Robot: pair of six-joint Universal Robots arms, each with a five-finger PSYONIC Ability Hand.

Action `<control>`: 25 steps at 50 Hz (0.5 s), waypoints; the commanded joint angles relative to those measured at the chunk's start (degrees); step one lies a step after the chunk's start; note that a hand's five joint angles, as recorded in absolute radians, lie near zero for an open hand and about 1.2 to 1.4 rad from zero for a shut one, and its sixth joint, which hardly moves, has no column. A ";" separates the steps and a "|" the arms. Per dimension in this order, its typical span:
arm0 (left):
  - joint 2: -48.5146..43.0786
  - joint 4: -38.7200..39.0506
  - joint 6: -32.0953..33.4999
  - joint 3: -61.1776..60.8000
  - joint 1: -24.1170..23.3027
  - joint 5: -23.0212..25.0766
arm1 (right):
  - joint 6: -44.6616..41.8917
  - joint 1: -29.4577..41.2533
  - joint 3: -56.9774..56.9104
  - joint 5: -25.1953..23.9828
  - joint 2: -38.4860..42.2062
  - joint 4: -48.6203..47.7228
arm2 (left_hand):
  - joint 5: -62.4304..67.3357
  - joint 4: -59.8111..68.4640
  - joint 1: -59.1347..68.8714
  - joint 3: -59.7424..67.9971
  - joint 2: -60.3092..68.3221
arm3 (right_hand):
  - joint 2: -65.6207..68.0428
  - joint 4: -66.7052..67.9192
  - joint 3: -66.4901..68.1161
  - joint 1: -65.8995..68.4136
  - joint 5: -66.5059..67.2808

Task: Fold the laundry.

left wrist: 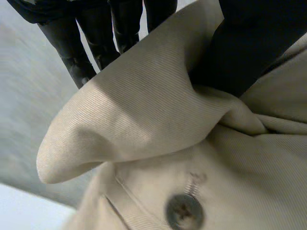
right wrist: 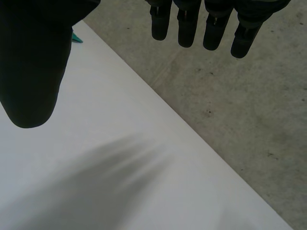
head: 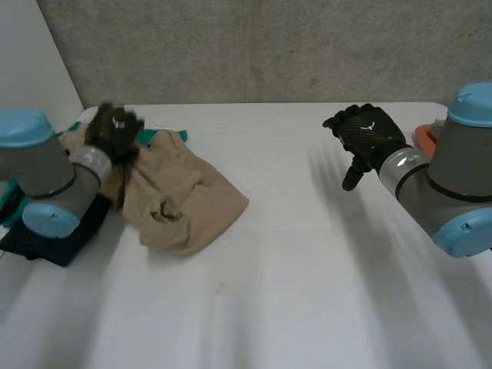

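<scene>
The left hand [head: 115,131] was at the far edge of a crumpled beige garment [head: 181,196], which lay in a heap on the white table [head: 307,269] just beside and in front of that hand. Seen from the left wrist, a thick fold of the garment rose between the fingers [left wrist: 81,43] and the thumb [left wrist: 249,48]. They appeared to pinch it, though the contact itself was partly hidden by cloth. A round button [left wrist: 183,211] sat on the fabric below the palm. A scrap of green cloth [head: 175,135] showed just past the garment, and dark clothes [head: 38,250] lay under the left arm. The right hand [head: 369,138] hung well apart from the garment, above bare table, with its fingers [right wrist: 187,24] straight, spread away from the thumb [right wrist: 33,72] and holding nothing.
</scene>
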 commanded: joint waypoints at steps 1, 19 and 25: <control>10.04 8.74 -11.82 -0.50 -9.94 -4.65 | -0.32 -1.06 -0.01 0.09 -1.42 -0.04 | 16.50 11.56 15.43 12.62 11.93 | -1.80 -1.89 -1.80 -3.61 -2.76; 12.69 12.61 -19.05 -20.28 -32.01 15.91 | 0.56 -6.07 -1.24 0.97 -3.36 -0.92 | -11.99 -16.93 -13.07 -15.88 -16.57 | -1.80 -1.89 -1.80 -3.61 -2.76; 12.76 11.30 -10.79 -22.12 -28.60 11.36 | 0.56 -6.51 -1.86 1.50 -3.01 -0.48 | -53.50 -58.44 -54.57 -57.38 -58.07 | -1.80 -1.89 -1.80 -3.61 -2.76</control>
